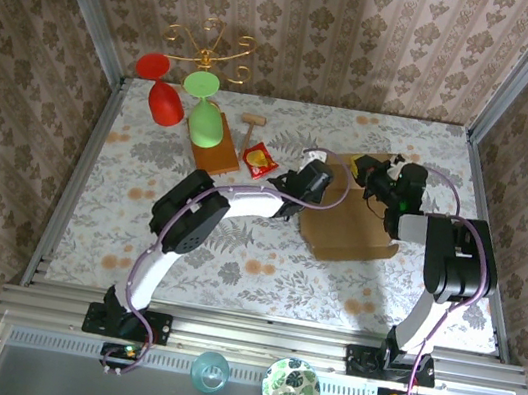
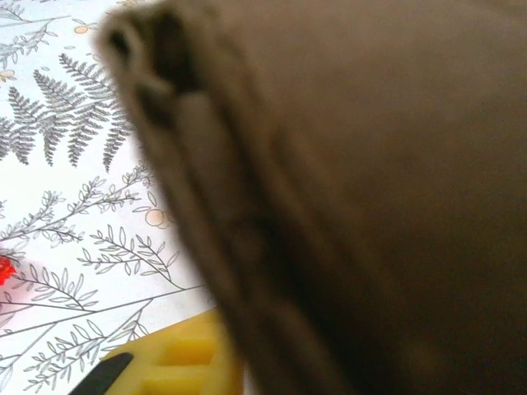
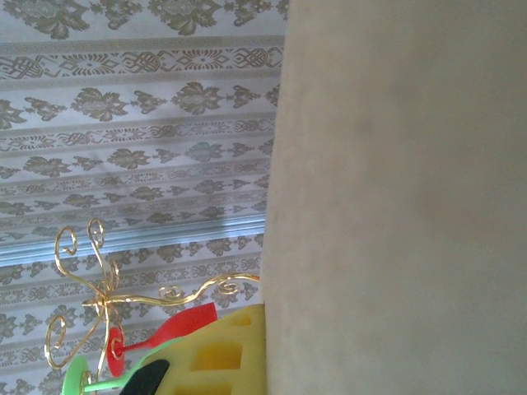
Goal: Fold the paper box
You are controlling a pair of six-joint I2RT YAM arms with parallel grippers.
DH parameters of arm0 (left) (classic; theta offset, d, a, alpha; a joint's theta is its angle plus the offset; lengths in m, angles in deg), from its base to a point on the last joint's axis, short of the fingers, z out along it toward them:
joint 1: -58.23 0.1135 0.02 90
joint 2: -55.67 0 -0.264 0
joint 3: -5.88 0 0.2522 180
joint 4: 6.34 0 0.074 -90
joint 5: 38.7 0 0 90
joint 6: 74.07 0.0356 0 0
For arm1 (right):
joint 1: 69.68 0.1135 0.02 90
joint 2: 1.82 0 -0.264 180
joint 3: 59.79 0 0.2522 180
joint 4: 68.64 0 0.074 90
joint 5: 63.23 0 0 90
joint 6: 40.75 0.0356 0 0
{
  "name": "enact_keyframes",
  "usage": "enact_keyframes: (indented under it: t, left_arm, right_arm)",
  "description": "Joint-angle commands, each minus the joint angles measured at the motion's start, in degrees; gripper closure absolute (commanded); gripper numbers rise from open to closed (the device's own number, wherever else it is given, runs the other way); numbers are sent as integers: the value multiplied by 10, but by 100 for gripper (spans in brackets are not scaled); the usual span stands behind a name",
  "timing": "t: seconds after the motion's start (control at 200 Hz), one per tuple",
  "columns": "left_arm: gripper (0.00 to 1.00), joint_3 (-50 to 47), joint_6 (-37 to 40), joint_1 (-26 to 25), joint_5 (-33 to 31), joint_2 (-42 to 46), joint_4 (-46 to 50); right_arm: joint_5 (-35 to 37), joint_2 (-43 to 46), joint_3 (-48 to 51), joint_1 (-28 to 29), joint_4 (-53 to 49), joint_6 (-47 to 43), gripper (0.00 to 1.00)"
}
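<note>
We see the paper box (image 1: 345, 229) lying on the right half of the worktop (image 1: 233, 263), between the two arms, with one brown flap raised at its far side. The left claw (image 1: 320, 180) sits at the box's left edge. In its wrist view a folded cardboard edge fills most of the frame, with one yellow finger (image 2: 185, 362) just beside it. We cannot tell whether this claw is apart or together.

The right claw (image 1: 380, 180) is at the raised far flap. In its wrist view the cardboard panel stands upright against a yellow finger (image 3: 218, 354), and the claw is closed tight, clamped on that flap.

To the left of the box, well apart from it, lie a small red-yellow packet (image 1: 260, 161) and a wooden board (image 1: 215, 156). A green glass (image 1: 206, 122) hangs upside down from a gold wire rack. A red glass (image 1: 166, 100) hangs beside it, and the rack (image 1: 208, 46) stands at the back wall.
</note>
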Motion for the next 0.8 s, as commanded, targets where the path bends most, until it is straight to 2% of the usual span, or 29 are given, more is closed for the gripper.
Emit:
enact_keyframes:
  t: [0.0, 0.105, 0.485, 0.575, 0.655, 0.715, 0.795]
  left_arm:
    - [84, 22, -5, 2, -6, -32, 47]
    - [100, 32, -12, 3, -21, -34, 63]
    - [100, 61, -28, 4, -93, -31, 148]
    - [100, 41, -10, 6, -97, -14, 136]
    - [100, 11, 16, 10, -101, 9, 117]
    - [100, -12, 35, 15, -99, 28, 103]
    - [100, -39, 62, 20, -93, 51, 84]
  right_arm:
    - [-38, -4, 30, 19, -42, 10, 100]
    - [-35, 3, 33, 19, -43, 9, 100]
    - [18, 52, 59, 32, -79, 12, 100]
    - [31, 82, 67, 30, -98, 13, 77]
    - [53, 135, 64, 24, -160, -5, 60]
    - [66, 185, 45, 14, -254, -46, 47]
    - [84, 235, 13, 1, -371, -96, 36]
